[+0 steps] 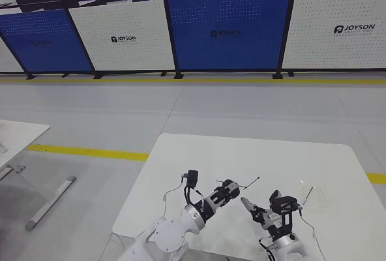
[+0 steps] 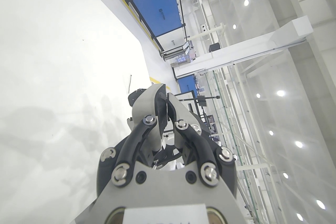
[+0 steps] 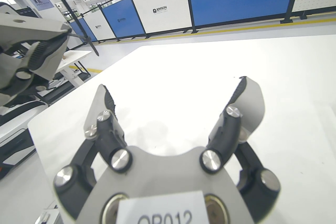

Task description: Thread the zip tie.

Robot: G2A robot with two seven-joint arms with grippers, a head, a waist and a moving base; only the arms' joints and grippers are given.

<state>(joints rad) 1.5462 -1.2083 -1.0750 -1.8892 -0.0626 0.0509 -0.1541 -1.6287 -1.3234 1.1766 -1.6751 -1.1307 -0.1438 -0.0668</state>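
Left gripper [image 1: 231,189]: pinched tight on the zip tie, above the near middle of the table [image 1: 278,156].
Zip tie [image 1: 248,180]: thin and black, off the table, its long end reaching right and its short end left.
Right gripper [image 3: 173,84]: fingers spread wide, just right of the left gripper.
Writing: each far panel [image 1: 225,32] carries a logo, and a white printed label [image 3: 162,209] sits on the right wrist.

White-and-black arms [image 1: 203,210], silver screws [image 3: 210,158], black ribbed pads [image 2: 161,108] on grey jaws.
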